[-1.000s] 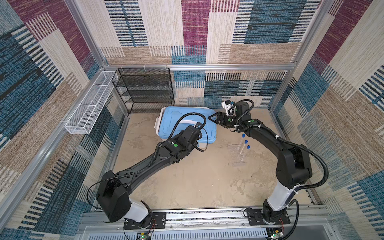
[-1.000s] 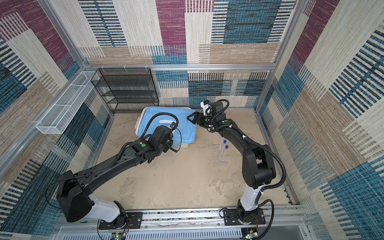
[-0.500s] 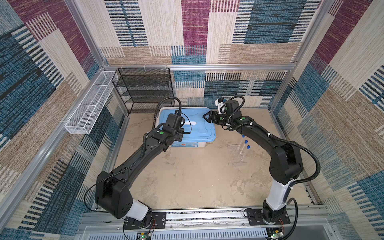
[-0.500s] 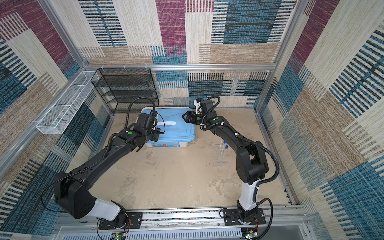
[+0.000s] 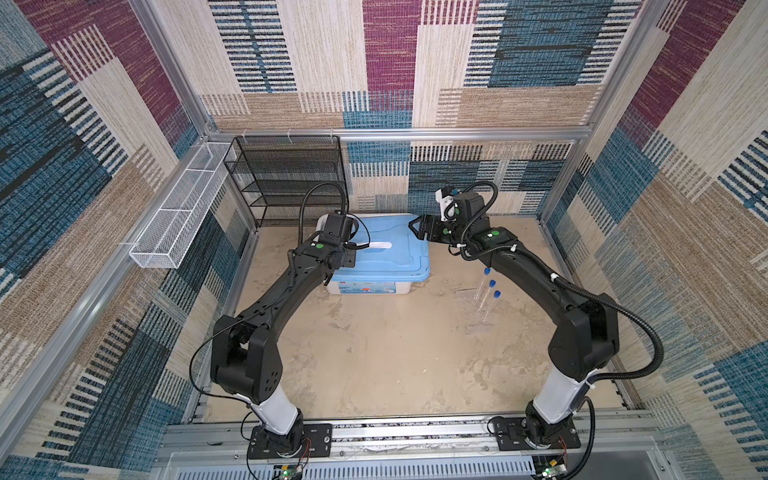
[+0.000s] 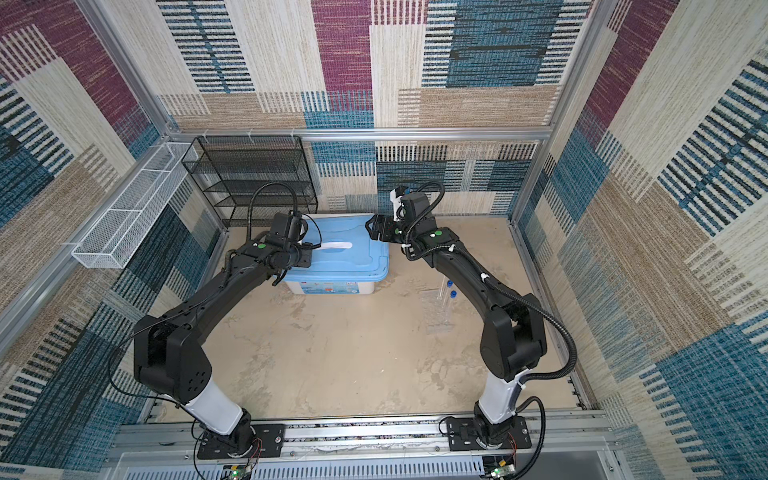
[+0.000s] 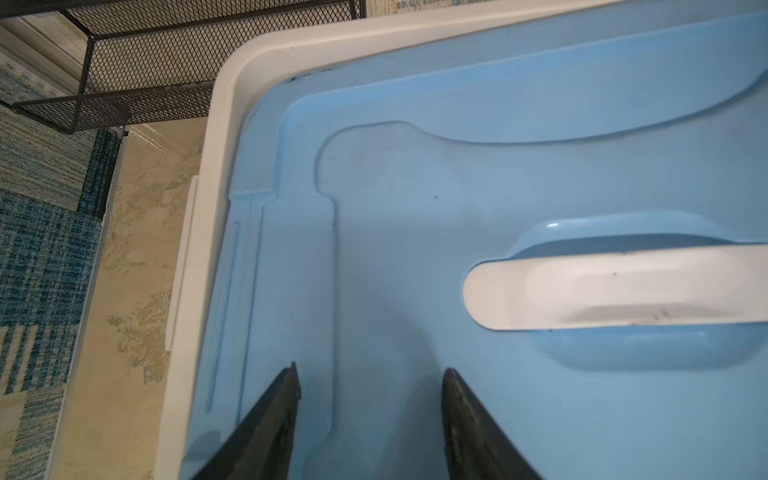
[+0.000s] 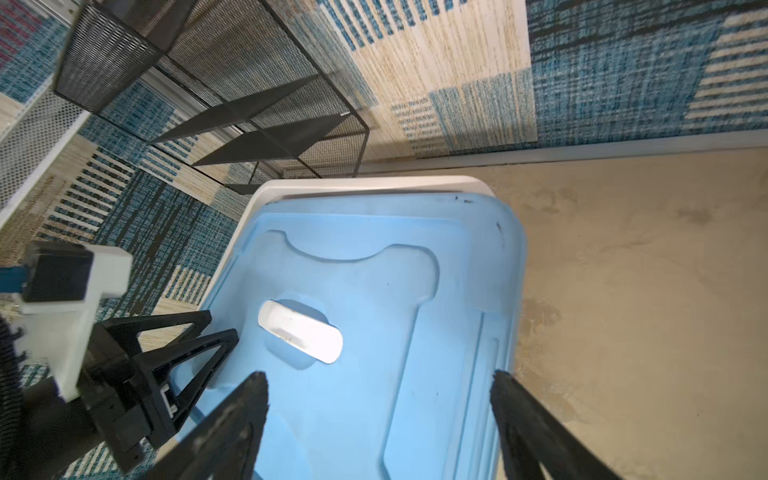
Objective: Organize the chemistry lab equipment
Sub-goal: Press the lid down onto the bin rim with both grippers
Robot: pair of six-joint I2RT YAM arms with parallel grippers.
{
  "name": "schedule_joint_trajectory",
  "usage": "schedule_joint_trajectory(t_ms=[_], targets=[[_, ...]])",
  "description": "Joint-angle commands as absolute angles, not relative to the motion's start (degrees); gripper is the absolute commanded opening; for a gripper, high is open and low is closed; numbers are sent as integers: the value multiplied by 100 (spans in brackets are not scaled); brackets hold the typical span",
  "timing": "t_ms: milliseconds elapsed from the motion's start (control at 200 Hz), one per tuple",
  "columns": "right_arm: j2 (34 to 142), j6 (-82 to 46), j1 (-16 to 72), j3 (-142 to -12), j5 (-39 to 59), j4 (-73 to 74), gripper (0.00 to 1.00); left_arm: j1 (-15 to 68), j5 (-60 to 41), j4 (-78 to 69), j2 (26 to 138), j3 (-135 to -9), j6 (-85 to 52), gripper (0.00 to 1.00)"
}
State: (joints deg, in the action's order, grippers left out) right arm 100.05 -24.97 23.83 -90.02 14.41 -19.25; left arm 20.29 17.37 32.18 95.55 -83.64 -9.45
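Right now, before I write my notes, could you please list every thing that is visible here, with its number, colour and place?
bin: one, white, at the back of the table, in front of the shelf
lid: one, light blue, on the bin
handle: one, white, middle of the lid
tubes: three, clear with blue caps, standing side by side right of the bin
shelf: one, black mesh, back left corner
basket: one, white wire, on the left wall
table: one, sandy beige
left gripper: one, black, open, over the lid's left end
right gripper: one, black, open, over the lid's right end
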Motion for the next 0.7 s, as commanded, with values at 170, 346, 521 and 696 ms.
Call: schedule_joint_trajectory(t_ms=[170,346,521,696], targets=[[9761,-2654,2319,-8091,1926,-1762,88,1935,1453,3692,9240,-8316,-1155,56],[9633,-2841,2139,-7502,2840,-996,87,1673,614,3439,9068,-8146,-1444,56],[9655,-3141,2101,-7052,3813,-50,83,1394,-94,3154,9025,-7824,-1754,56],[9637,-3240,2101,-6993,3944,182,78,1354,-280,2972,8885,-7637,-1851,56]])
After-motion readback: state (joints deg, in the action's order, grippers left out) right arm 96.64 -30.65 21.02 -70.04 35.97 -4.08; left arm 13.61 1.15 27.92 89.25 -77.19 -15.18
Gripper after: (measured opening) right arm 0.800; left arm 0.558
